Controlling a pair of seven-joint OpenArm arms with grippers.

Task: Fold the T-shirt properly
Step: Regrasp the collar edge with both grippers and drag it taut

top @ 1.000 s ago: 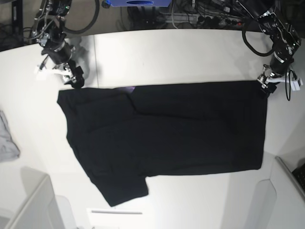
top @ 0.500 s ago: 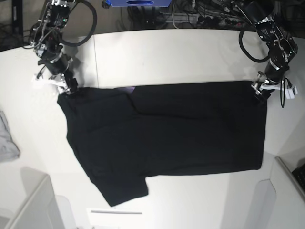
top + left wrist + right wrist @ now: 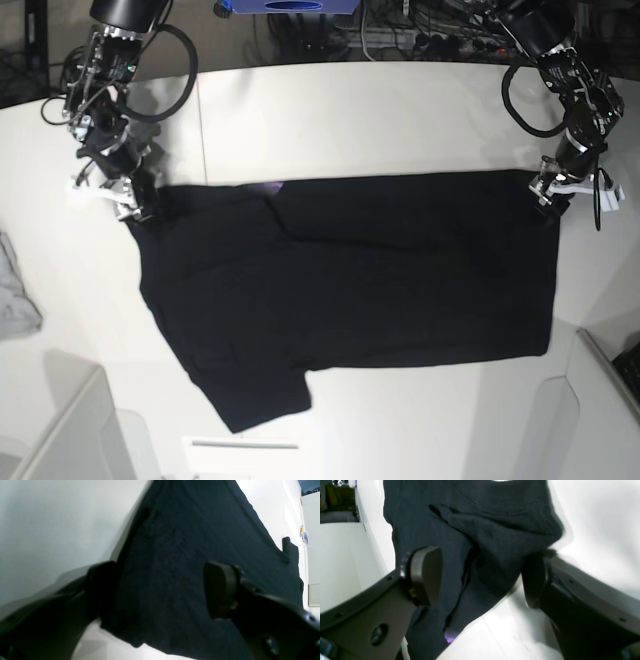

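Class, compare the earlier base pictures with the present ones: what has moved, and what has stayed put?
Both hands have come down a little over the T-shirt. The right hand moved toward the sleeve corner and now hovers over it, jaws open. The left hand shifted over the hem corner, jaws apart above the cloth. Neither has closed yet. The shirt lies flat as before, and the grey cloth is unmoved.

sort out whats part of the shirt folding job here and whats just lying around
Part of the job:
black T-shirt
left gripper, open at one shirt corner
right gripper, open at the other corner

Lying about:
grey cloth
cables
blue object
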